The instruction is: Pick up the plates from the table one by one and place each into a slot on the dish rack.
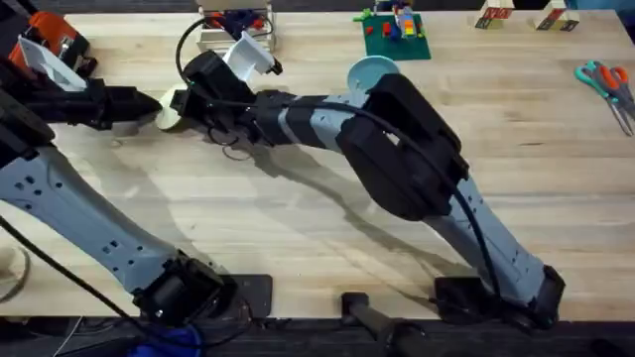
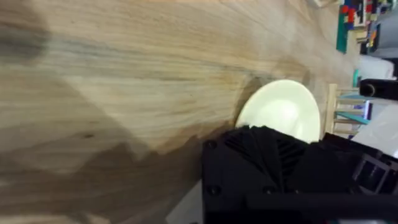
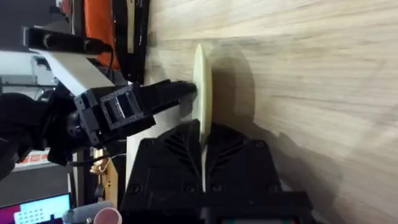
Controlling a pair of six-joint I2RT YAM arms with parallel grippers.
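Observation:
The pale cream-green plate (image 1: pixel 169 115) is tipped up on its edge on the table (image 1: pixel 298 223) toward the back left. My right gripper (image 1: pixel 189 99) reaches across and is shut on it; in the right wrist view the plate (image 3: pixel 200 81) runs edge-on between the fingers (image 3: pixel 203 158). My left gripper (image 1: pixel 149 102) is shut, its tip against the plate's other side (image 3: pixel 177 93). From the left wrist the plate (image 2: pixel 280 112) shows just past the left gripper (image 2: pixel 273 155). The light blue plate (image 1: pixel 365 71) lies flat behind the right arm, partly hidden. The dish rack (image 1: pixel 213 40) (image 2: pixel 339 112) stands just beyond.
A green baseplate with toy bricks (image 1: pixel 395 35) sits at the back middle. Scissors (image 1: pixel 605 79) lie at the far right. An orange and black object (image 1: pixel 50 45) is at the back left corner. The right arm spans the table's middle.

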